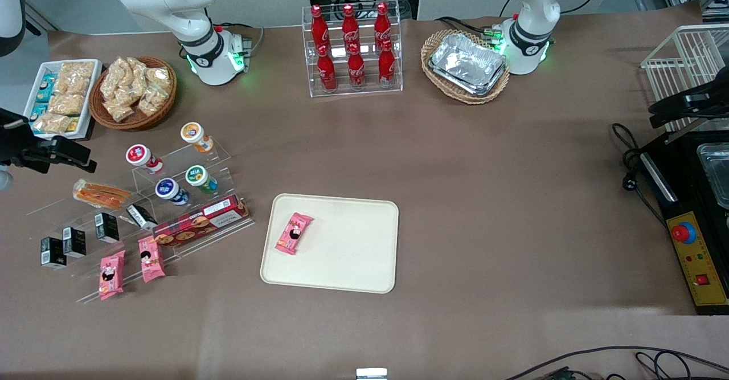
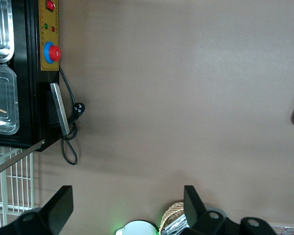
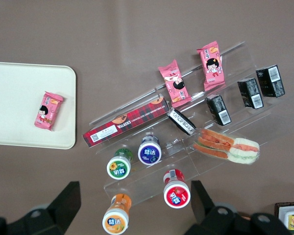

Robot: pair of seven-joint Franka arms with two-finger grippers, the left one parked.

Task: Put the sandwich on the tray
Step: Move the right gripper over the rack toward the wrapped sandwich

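Sandwich (image 1: 101,193) lies on the clear stand (image 1: 136,209) at the working arm's end of the worktop, its long axis running roughly along the stand's step. Above and just to the side, away from the tray (image 1: 347,254), hangs the tool (image 1: 54,155), fingers spread wide and empty. I judge it must descend onto the sandwich, then carry it toward the tray, where a pink packet (image 1: 294,233) lies.

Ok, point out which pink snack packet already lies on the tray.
The lone pink packet on the cream tray; the other two sit on the clear display rack. The gripper hovers above that rack.
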